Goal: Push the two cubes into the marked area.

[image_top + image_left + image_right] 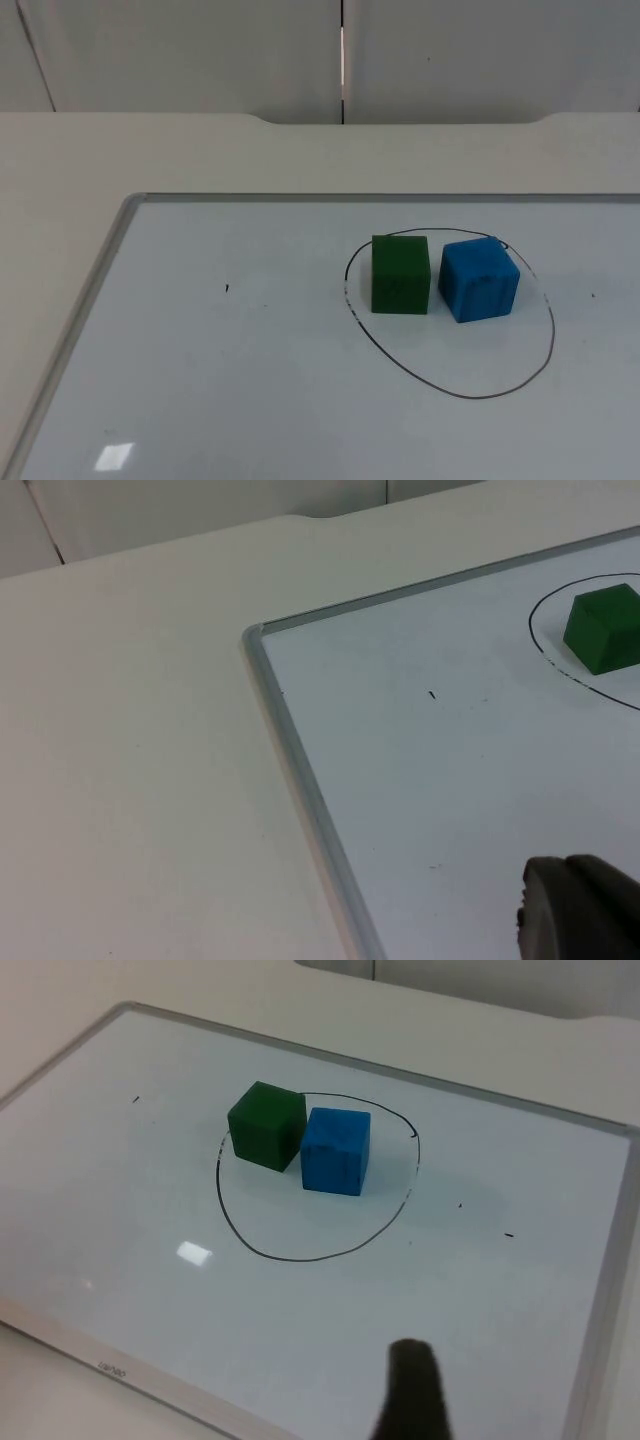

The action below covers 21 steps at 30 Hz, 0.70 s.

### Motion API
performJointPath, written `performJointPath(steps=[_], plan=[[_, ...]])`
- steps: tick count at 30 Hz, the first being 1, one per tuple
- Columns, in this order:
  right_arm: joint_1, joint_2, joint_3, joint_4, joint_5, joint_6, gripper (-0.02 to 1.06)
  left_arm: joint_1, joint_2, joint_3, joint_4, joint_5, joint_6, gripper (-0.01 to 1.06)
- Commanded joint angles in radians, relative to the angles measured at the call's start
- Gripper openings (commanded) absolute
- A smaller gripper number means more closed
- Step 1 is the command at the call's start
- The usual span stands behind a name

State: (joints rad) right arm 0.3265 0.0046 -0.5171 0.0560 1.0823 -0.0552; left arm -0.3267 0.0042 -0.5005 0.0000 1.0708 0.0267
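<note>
Currently the green cube (pixel 400 274) and blue cube (pixel 479 278) sit side by side, just apart, inside the drawn ring (pixel 452 392) on the whiteboard (pixel 200 400), toward the ring's far edge. Left pincer (pixel 580 910) and right pincer (pixel 412 1390) hover over the whiteboard, well apart from the ring; the left is shut, the right's finger state cannot be told.

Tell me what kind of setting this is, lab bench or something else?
Most likely a robot lab test bench. A framed whiteboard lies flat on a white table top, with a hand-drawn black outline as the target zone. Two plain blocks, a green cube and a blue cube, sit inside it. A grey partition wall closes off the back.
</note>
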Motion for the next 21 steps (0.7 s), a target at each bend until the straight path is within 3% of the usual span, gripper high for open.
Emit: performJointPath(steps=[1, 8, 21], plan=[[0.0, -0.005, 0.001, 0.002, -0.002, 0.001, 0.61, 0.003, -0.004, 0.005, 0.005, 0.003, -0.005, 0.0], [0.0, -0.005, 0.001, -0.002, -0.002, 0.007, 1.0, 0.003, -0.004, 0.005, 0.005, 0.003, -0.005, 0.0], [0.0, -0.005, 0.001, -0.002, -0.002, 0.007, 1.03, 0.003, -0.004, 0.005, 0.005, 0.003, -0.005, 0.0]])
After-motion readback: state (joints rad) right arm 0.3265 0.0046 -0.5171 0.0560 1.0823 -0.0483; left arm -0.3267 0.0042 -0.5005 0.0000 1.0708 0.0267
